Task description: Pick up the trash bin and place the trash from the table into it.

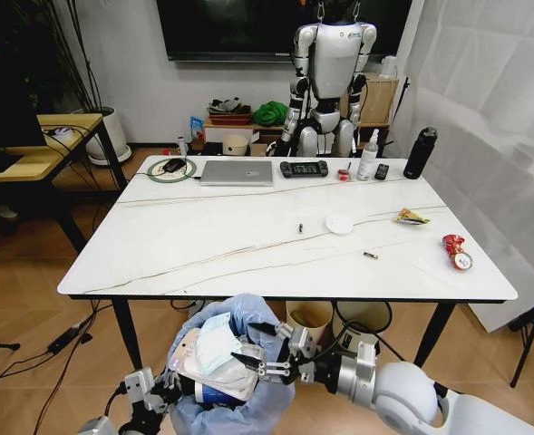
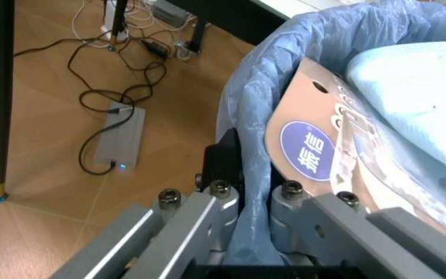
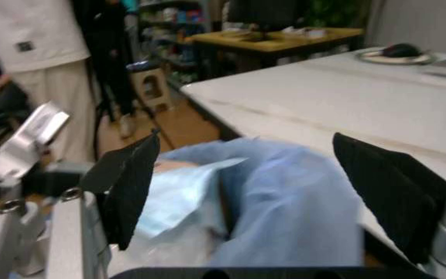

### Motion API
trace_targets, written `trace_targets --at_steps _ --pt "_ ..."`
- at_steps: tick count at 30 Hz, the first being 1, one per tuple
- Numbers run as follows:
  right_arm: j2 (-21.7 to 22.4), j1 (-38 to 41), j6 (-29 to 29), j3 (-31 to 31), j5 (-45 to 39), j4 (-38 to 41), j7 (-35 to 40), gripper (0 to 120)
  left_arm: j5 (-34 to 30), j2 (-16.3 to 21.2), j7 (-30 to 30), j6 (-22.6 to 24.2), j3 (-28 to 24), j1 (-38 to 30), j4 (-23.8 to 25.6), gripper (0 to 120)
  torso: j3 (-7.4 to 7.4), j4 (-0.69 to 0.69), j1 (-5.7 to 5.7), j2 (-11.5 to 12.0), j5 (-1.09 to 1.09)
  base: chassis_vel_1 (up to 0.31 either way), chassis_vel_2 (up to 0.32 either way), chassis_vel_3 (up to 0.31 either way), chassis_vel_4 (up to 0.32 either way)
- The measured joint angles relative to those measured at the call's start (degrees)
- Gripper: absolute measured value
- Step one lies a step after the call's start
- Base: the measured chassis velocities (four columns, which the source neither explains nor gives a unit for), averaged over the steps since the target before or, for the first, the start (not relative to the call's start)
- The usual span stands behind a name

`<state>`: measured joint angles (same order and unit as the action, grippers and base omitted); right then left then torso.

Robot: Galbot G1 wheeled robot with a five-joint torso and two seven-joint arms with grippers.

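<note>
My right gripper (image 1: pixel 265 349) hangs over the mouth of the trash bin (image 1: pixel 226 362), its two dark fingers (image 3: pixel 126 186) spread wide with nothing between them; the wrist view looks out almost level past them, over the blue liner. My left gripper (image 1: pixel 150 391) is low at the bin's side, and from its wrist view the fingers (image 2: pixel 207 215) are pinched on the bag-covered wall, so I take it to be holding the bin up just under the near edge of the table (image 1: pixel 203 245). The bin looks well filled: a puffy, crinkled light-blue bag with a brown carton (image 2: pixel 316 151) and pale paper packed inside. I judge the job mostly done but not finished: a crushed red can (image 1: pixel 456 253), a yellow wrapper (image 1: pixel 411 216), a round white lid (image 1: pixel 339 224) and two small dark scraps are left on the marble top.
</note>
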<state>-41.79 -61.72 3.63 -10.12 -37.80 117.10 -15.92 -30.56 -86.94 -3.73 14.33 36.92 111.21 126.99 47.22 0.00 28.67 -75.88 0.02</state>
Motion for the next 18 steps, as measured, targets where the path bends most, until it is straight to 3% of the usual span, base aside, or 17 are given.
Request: trace_targets --at_steps 5,8,18 --pt "-6.5 -0.2 -6.2 12.0 -3.8 -3.2 5.4 100 -0.2 -0.1 0.0 0.0 -0.1 0.0 -0.4 0 0.0 0.0 0.0 0.0 -0.01 0.0 0.0 0.0 0.0" --pt "-8.2 0.9 -8.0 16.0 -5.9 -6.3 6.0 100 -0.2 -0.1 0.0 0.0 -0.4 0.0 -0.5 0 0.01 0.01 0.0 0.0 -0.03 0.0 0.0 0.0 0.0" --pt "-8.1 4.2 -9.0 26.0 -2.1 -24.1 0.9 100 0.1 -0.4 -0.2 -0.3 -0.5 0.6 -0.1 0 0.01 0.0 0.0 0.0 0.0 0.0 0.0 0.0 0.0"
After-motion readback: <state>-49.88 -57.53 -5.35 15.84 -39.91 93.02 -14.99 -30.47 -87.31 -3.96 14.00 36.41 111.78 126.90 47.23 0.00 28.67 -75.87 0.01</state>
